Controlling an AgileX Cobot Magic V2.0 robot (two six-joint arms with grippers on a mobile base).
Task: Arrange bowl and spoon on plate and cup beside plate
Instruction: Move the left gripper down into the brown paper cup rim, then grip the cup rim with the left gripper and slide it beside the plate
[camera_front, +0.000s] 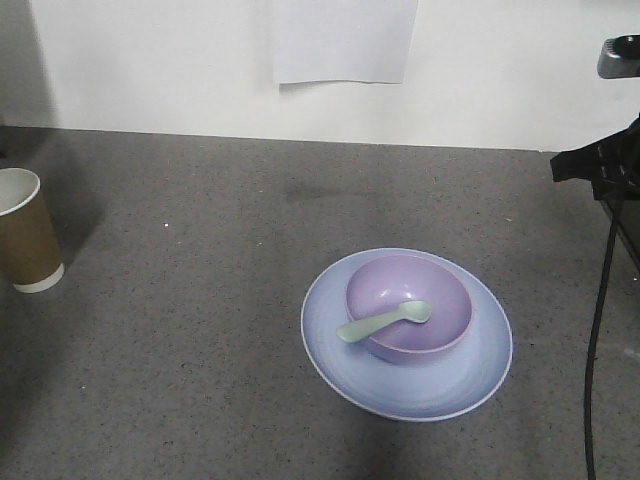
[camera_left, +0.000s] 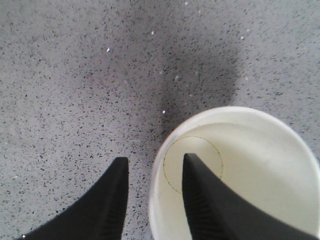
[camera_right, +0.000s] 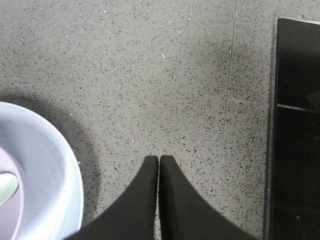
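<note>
The lavender bowl (camera_front: 420, 285) sits on the pale blue plate (camera_front: 440, 385), right of centre on the grey table. The mint-green spoon (camera_front: 385, 320) lies across the bowl with its handle over the front-left rim. At the far left edge stands the upright brown paper cup (camera_front: 25, 230). In the left wrist view my left gripper (camera_left: 156, 159) is open and straddles the cup's (camera_left: 260, 160) white rim, one finger inside and one outside, with gaps on both sides. My right gripper (camera_right: 159, 158) is shut on nothing over bare table, just right of the plate (camera_right: 50, 165).
A white wall with a sheet of paper (camera_front: 345, 40) runs along the table's far edge. Black arm hardware (camera_front: 600, 165) and a hanging cable (camera_front: 598, 330) occupy the right side. A black panel (camera_right: 297, 125) lies right of my right gripper.
</note>
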